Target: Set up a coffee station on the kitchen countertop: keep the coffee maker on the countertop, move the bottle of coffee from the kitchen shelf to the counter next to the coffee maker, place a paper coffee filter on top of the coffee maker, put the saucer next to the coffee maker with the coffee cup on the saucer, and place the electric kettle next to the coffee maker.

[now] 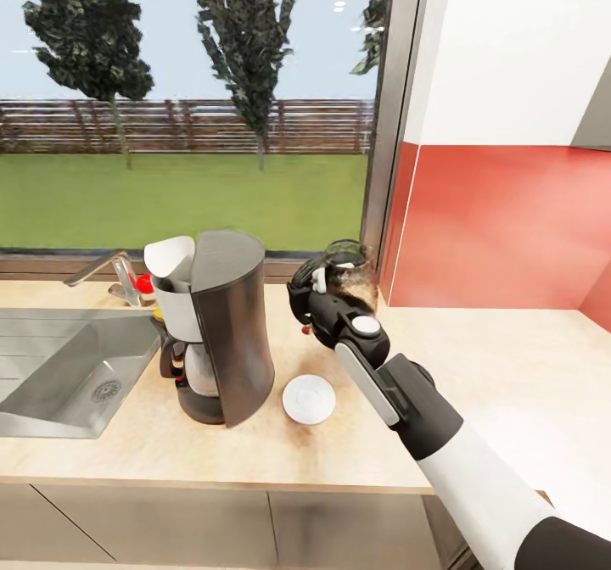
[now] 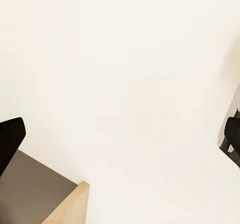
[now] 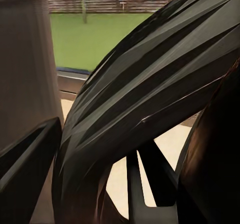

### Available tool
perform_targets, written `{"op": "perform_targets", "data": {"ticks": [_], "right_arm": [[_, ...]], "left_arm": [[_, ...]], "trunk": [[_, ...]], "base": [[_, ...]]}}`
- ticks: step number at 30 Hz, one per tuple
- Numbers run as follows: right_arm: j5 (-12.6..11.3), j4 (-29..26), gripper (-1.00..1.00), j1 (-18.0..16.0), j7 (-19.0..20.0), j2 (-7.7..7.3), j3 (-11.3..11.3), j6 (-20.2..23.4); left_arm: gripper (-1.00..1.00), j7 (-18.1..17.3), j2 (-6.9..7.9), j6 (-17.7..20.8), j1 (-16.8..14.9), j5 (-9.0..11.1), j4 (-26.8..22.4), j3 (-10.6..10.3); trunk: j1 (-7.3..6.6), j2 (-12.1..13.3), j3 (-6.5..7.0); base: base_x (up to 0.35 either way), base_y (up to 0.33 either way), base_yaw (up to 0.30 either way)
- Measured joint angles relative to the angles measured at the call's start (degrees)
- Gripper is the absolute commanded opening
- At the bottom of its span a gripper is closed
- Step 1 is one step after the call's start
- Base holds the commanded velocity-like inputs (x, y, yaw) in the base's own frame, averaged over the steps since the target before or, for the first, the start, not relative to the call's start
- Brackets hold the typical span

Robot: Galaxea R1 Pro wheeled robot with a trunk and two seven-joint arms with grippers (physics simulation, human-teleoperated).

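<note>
On the kitchen countertop, the right gripper is closed around the black handle of the electric kettle, held right of the coffee maker, which carries the paper coffee filter; the saucer lies beside it. No lettering is legible. The right wrist view shows the kettle's handle close up, while the left gripper's dark fingertips stand wide apart, empty.

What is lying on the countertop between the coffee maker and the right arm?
In the head view, the saucer lies there, empty, on the countertop, between the coffee maker and the right arm.
</note>
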Motion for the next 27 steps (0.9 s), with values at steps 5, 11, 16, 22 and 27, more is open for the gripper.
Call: {"op": "perform_targets", "data": {"ticks": [5,11,16,22,27], "right_arm": [[0.1,0.3,-1.00,0.0,0.0,0.01,-0.1,-0.6],[0.1,0.5,-1.00,0.0,0.0,0.02,-0.1,-0.8],[0.1,4.6,-1.00,0.0,-0.1,0.08,0.0,-1.1],[0.0,6.7,-1.00,0.1,0.5,0.34,0.7,-4.3],[0.4,8.4,-1.00,0.8,1.8,0.00,1.3,-5.2]], "left_arm": [[1.00,0.0,0.00,0.0,0.0,0.0,0.0,0.0],[1.00,0.0,0.00,0.0,0.0,0.0,0.0,0.0],[1.00,0.0,0.00,0.1,0.0,0.1,0.0,0.1],[1.00,-0.1,0.08,0.6,0.0,-0.7,-0.6,0.0],[1.00,-0.4,-0.17,0.5,0.7,-0.8,-0.6,0.4]], "trunk": [[0.00,0.0,0.00],[0.00,0.0,0.00],[-0.01,0.0,-0.01],[0.00,0.0,-0.01],[0.01,0.0,-0.02]], "base": [[0.000,0.000,0.000],[0.000,0.000,0.000],[0.035,0.046,0.000],[0.069,0.087,0.000],[0.000,0.000,0.000]]}}
